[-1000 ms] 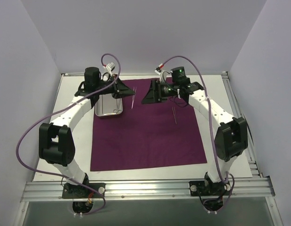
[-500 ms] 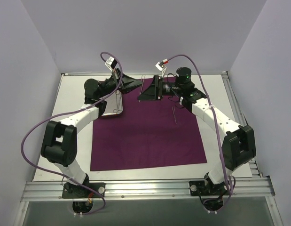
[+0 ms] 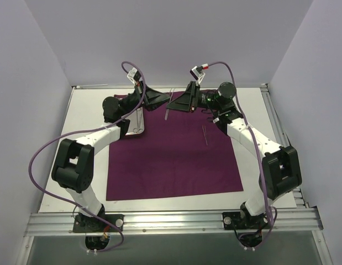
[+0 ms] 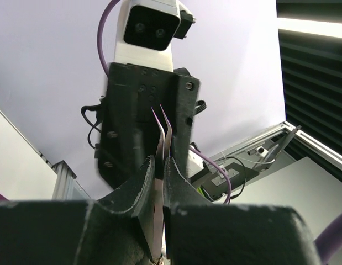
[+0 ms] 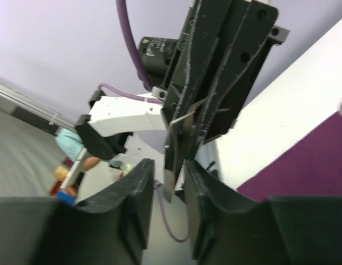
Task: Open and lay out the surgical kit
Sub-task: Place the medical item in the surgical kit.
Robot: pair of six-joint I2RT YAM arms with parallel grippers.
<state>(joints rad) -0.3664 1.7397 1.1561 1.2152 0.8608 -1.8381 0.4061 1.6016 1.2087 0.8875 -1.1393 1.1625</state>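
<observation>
Both arms have swung up toward the far edge of the counter (image 3: 85,110) and now face each other above the purple cloth wrap (image 3: 171,160). We see the left gripper (image 4: 158,165) clamped on the tweezers (image 4: 163,130). The right gripper (image 5: 168,170) has narrowed around their other end, its jaws a little apart. We see the steel tray (image 3: 138,126) at the cloth's far left corner.

High rear view over whole table (image 3: 88,110), wrist views close-up, facing each other across shared tweezers (image 4: 163,130).

no readable text, numbers or signs anywhere
</observation>
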